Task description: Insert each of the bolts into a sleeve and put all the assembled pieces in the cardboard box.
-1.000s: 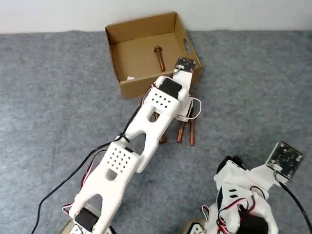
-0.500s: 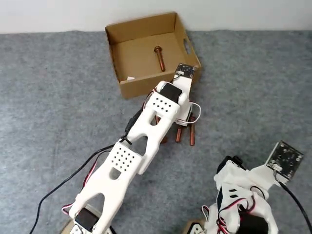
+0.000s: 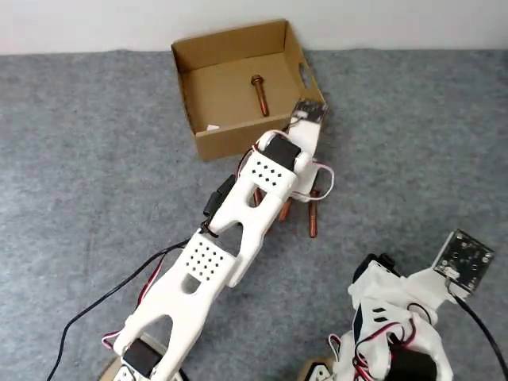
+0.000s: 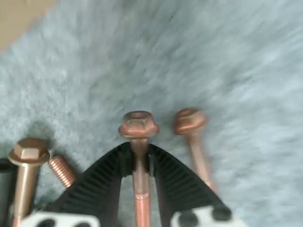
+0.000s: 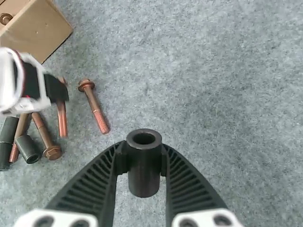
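High view: cardboard box (image 3: 238,143) on grey carpet (image 3: 413,143), white wall (image 3: 397,24) behind, contains one boxed bolt (image 3: 259,94).
Left wrist view: left gripper (image 4: 140,152) clamps gripped bolt (image 4: 138,125) by its shank.
Right wrist view: right gripper (image 5: 143,153) clamps black sleeve (image 5: 143,179), bore upward.

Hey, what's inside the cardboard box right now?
One copper-coloured bolt lies on the floor of the brown cardboard box. Its near right corner is covered by the white left arm, so that part cannot be seen.
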